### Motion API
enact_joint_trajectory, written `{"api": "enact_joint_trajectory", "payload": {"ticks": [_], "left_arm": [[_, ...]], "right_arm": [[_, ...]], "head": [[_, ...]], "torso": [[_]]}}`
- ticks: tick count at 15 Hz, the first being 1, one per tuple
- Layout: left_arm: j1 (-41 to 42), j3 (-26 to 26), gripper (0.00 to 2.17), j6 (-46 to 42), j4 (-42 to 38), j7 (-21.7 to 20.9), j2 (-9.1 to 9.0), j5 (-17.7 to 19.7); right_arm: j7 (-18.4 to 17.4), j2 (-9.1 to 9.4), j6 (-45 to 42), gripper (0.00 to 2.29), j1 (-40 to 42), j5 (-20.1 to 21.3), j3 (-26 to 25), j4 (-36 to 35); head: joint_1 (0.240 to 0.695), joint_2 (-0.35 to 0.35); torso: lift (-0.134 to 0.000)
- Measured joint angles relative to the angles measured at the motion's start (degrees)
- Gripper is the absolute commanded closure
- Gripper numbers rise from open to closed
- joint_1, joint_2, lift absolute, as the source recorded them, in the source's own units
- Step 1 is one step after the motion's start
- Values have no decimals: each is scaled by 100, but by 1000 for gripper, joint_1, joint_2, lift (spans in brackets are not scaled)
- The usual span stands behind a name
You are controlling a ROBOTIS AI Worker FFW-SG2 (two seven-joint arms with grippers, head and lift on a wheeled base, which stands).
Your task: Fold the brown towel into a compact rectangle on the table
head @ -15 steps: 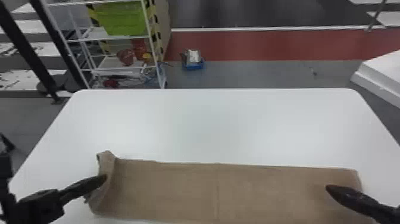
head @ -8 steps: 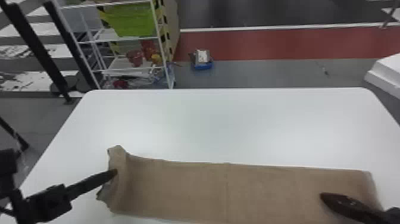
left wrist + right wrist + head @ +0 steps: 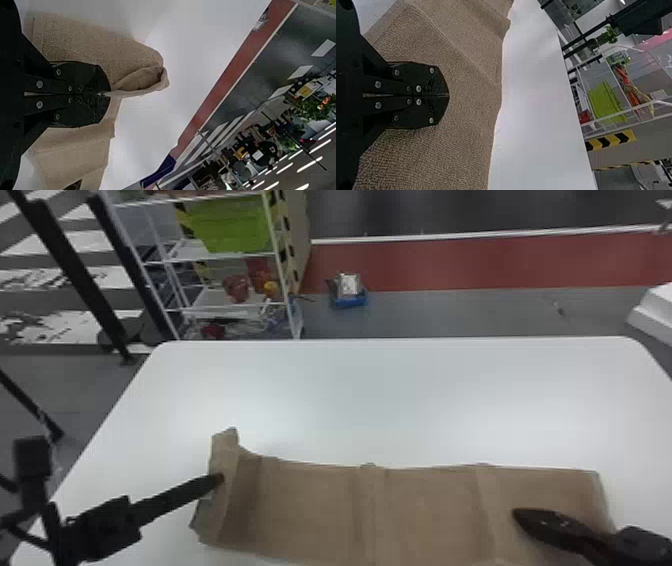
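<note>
As the head view lists it: one white table (image 3: 400,390); one brown towel (image 3: 310,505) along its near side, bottom edge cut off; left gripper (image 3: 219,478) clenched on one end, right gripper (image 3: 517,515) over the other; behind, rack (image 3: 225,257), green bin (image 3: 230,225). Left wrist view: red floor strip (image 3: 239,63), far clutter too small to name. Right wrist view: fingers (image 3: 427,81) pressed together, contact unclear.

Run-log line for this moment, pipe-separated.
left gripper: shut on left end of brown towel | right gripper: shut, over towel's right part | towel: long creased strip | fold: unfinished
</note>
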Motion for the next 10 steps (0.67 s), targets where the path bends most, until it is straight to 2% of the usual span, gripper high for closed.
{"api": "enact_joint_trajectory", "payload": {"ticks": [2, 3, 4, 5, 7, 8, 10], "left_arm": [[-65, -62, 1416, 56, -1, 0, 0, 22], [-88, -103, 1413, 64, -1, 5, 0, 32], [-98, -141, 1416, 78, -1, 22, 0, 36], [-100, -166, 1416, 95, -1, 33, 0, 36], [-101, -170, 1416, 114, -1, 47, 0, 31], [-104, -155, 1416, 115, -1, 58, 0, 30], [-117, -117, 1416, 123, -32, 48, 0, 48]], "right_arm": [[-29, 13, 6, 1976, -23, 9, 124, 14], [-38, 21, 7, 1892, -30, 13, 168, 18], [-40, 28, 12, 1629, -32, 16, 178, 7], [-35, 32, 19, 1247, -23, 17, 151, -36], [-9, 33, 27, 296, 29, -2, -20, -216], [-4, 33, 33, 107, 44, -18, -107, -280], [4, 33, 46, 49, 53, -57, -286, -385]], "head": [[695, 148], [695, 150], [695, 149], [695, 143], [695, 127], [695, 118], [695, 95]], "torso": [[-124], [-124], [-124], [-124], [-124], [-124], [-124]]}}
